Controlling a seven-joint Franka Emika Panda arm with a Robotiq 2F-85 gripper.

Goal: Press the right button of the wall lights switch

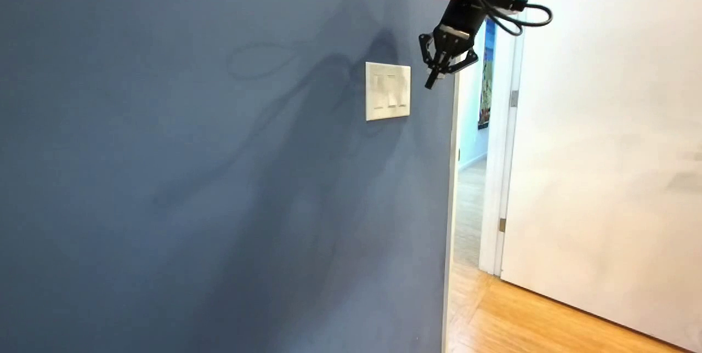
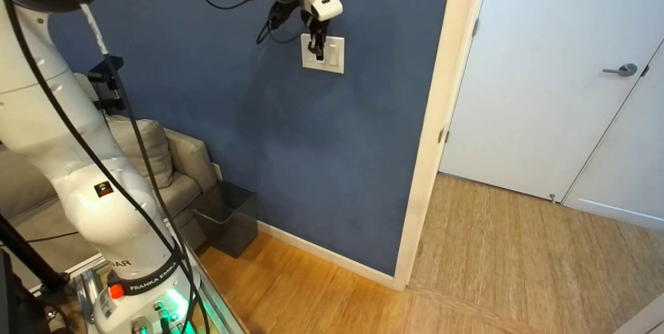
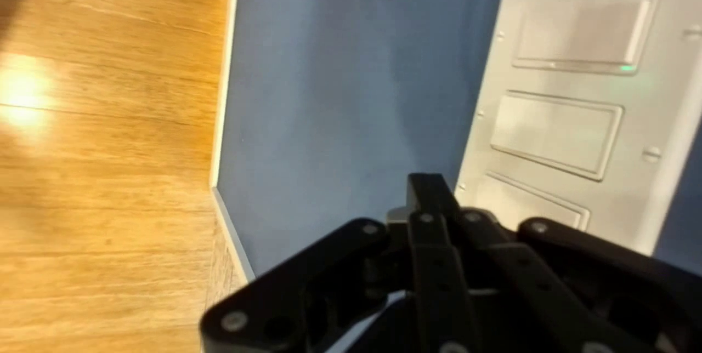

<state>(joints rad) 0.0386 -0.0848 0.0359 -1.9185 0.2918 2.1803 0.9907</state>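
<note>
The switch (image 1: pixel 388 91) sits on the wall (image 1: pixel 109 123), its three buttons (image 3: pixel 558 132) side by side. In front of the switch hangs the gripper (image 1: pixel 432 80), clenched, with its fingers (image 3: pixel 433 265) pressed together. In an exterior view it covers part of the switch, yet the right button (image 2: pixel 334 55) shows. Contact is hard to judge there, but the gripper seems just clear of the switch. Below and left of the switch are a sofa (image 2: pixel 189 160) and a bin (image 2: pixel 238 235); right of it, a door (image 2: pixel 539 64).
</note>
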